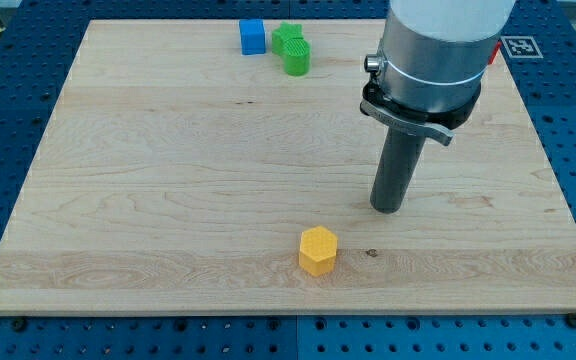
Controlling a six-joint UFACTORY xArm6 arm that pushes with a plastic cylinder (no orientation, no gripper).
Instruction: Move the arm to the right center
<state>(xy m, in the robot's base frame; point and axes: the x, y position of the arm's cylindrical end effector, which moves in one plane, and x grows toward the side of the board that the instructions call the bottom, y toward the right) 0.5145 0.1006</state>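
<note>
My tip (pixel 387 208) rests on the wooden board (pixel 168 180), right of the view's middle. A yellow hexagonal block (pixel 318 250) lies below and to the left of the tip, a short gap away. A blue cube (pixel 253 37) sits near the view's top edge. A green block (pixel 292 49) of irregular shape lies just right of the blue cube. Both are far above and left of the tip. A sliver of a red block (pixel 494 55) shows at the view's top right, mostly hidden behind the arm's body.
The arm's grey body (pixel 433 50) hangs over the board's upper right part. A black-and-white marker tag (pixel 519 46) lies beyond the board's top right corner. Blue perforated table (pixel 8 90) surrounds the board.
</note>
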